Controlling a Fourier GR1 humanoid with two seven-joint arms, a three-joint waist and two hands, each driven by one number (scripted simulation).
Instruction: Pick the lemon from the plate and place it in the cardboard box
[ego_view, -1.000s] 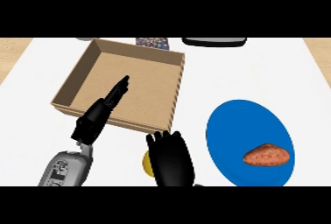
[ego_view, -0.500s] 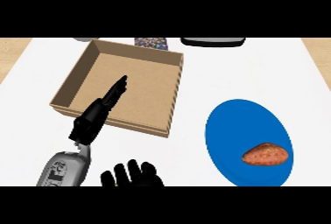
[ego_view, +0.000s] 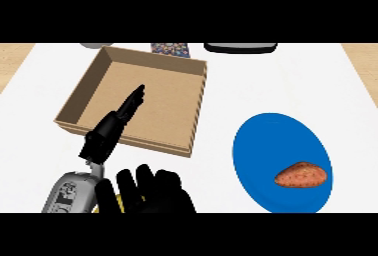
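Only a yellow sliver of the lemon (ego_view: 117, 202) shows at the bottom edge, left of centre, mostly hidden by my right hand (ego_view: 156, 192). That hand's fingers curl round it, with its back toward me. The open cardboard box (ego_view: 184, 107) lies upper left, just beyond the hand. Over the box's front wall my left hand (ego_view: 111, 127) stretches out with straight fingers and holds nothing. The blue plate (ego_view: 269, 140) lies at the right, off to the right of the right hand.
A brown sweet potato (ego_view: 301, 175) rests on the plate's near part. Along the far edge stand a dark flat object (ego_view: 240, 47), a patterned item (ego_view: 171, 48) and a grey item (ego_view: 92, 45). My left forearm (ego_view: 70, 192) lies at the bottom left.
My right hand has moved left and down toward the lower edge, taking the lemon with it, then risen slightly. The left hand has stayed still over the box.
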